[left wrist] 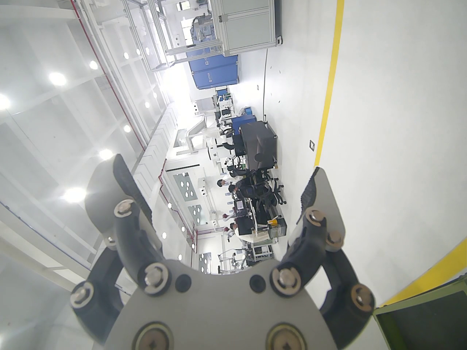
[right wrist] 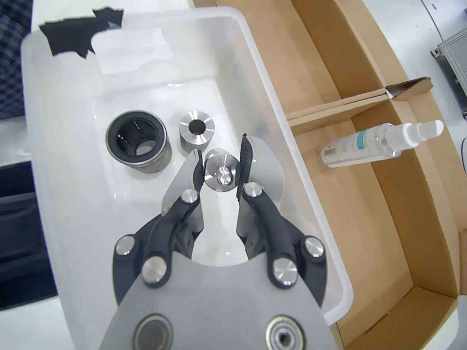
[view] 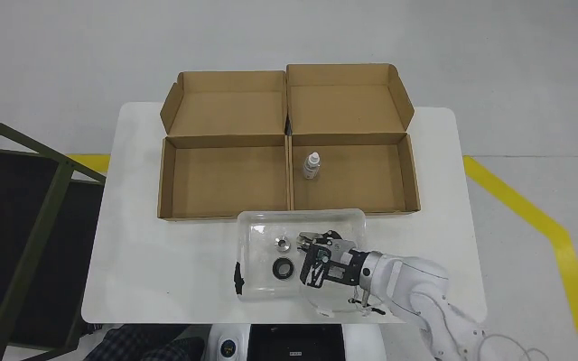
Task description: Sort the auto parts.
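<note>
From above, a white table [view: 135, 253] holds two open brown cardboard boxes [view: 226, 185] side by side. In front of them is a clear plastic bin [view: 348, 215]. A small white spray bottle [view: 311, 166] is in the right box, close to the wall next to the left box. The right gripper [view: 304, 243] is above the bin.

In the left wrist view, the left gripper [left wrist: 219, 169] is up in the air, facing out at the room. Its fingers are wide apart with nothing between them.

In the right wrist view, the right gripper's two fingers squeeze a small round silver metal part [right wrist: 218, 177] from both sides. The part is above the bin. Its flat round face looks up toward the camera, with a little knob in the middle. How long it is underneath is hidden.

In the bin below stands a silver metal sleeve with a cone-shaped hole [right wrist: 196, 131], hole up. Next to that stands a silver metal ring with a black lining [right wrist: 138, 142], hole up too. Black tape [right wrist: 73, 34] sticks on the bin's rim at one short end.
</note>
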